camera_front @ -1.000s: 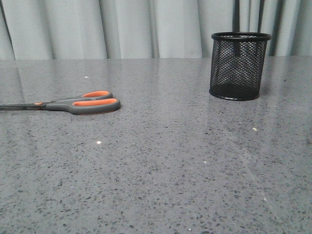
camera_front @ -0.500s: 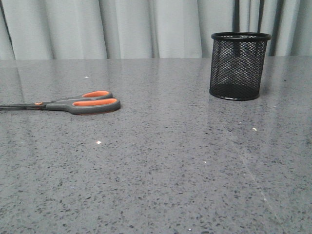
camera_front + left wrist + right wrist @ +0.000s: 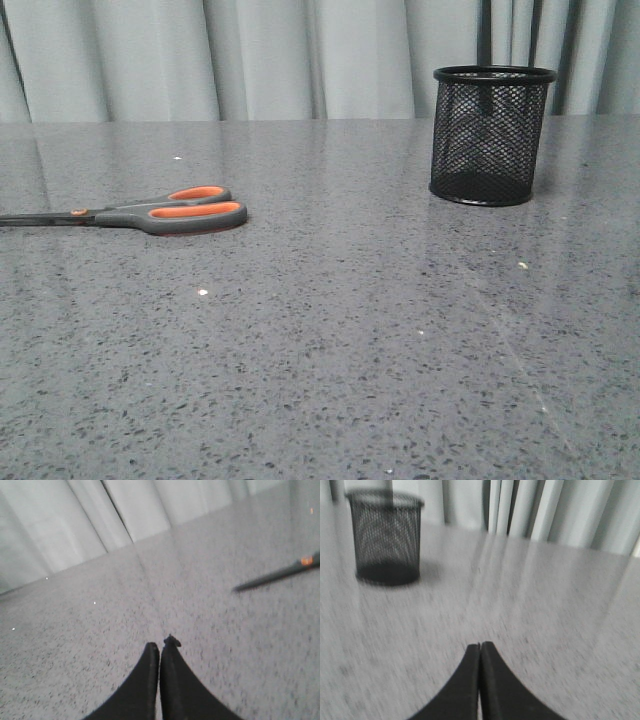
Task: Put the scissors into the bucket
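Note:
The scissors (image 3: 160, 213), dark grey handles lined in orange, lie flat at the table's left with the blades pointing off the left edge of the front view. Their dark blades (image 3: 272, 576) show in the left wrist view. The black wire-mesh bucket (image 3: 492, 135) stands upright at the far right and is empty as far as I can see; it also shows in the right wrist view (image 3: 385, 537). My left gripper (image 3: 160, 647) is shut and empty above the bare table, apart from the scissors. My right gripper (image 3: 480, 647) is shut and empty, well short of the bucket.
The grey speckled table (image 3: 350, 340) stretches to a pale curtain (image 3: 300, 55) behind its far edge. Neither arm shows in the front view.

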### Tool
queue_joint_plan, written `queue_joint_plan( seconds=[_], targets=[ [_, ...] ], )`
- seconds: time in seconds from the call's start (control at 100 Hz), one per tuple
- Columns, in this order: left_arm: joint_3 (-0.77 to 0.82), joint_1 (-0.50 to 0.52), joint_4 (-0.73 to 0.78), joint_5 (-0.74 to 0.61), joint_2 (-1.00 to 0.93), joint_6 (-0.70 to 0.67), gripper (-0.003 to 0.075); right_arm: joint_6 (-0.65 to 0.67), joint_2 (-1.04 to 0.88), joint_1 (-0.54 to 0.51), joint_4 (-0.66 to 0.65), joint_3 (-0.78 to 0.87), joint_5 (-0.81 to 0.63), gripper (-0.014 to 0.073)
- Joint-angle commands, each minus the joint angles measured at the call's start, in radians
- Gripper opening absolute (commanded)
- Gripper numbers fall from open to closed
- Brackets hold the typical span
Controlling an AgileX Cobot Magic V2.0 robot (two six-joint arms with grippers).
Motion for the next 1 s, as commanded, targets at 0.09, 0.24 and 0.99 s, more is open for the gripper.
queue_joint_plan(
  seconds=[0.09, 0.24, 0.99],
  targets=[
    [0.039, -0.001, -0.271, -0.279, -0.029, -0.008, -0.0019, -0.006, -0.020, -0.007, 0.292, 0.006, -0.219, -0.0066],
    [0.037, -0.001, -0.587, -0.310, -0.029, -0.028, -0.0020, -0.006, -0.020, -0.007, 0.348, 0.004, -0.217, -0.0066],
    [-0.356, -0.014, -0.844, 0.275, 0.283, 0.349, -0.0018, -0.006, 0.392, 0.043, 0.366, -0.517, 0.286, -0.0066]
  ],
)
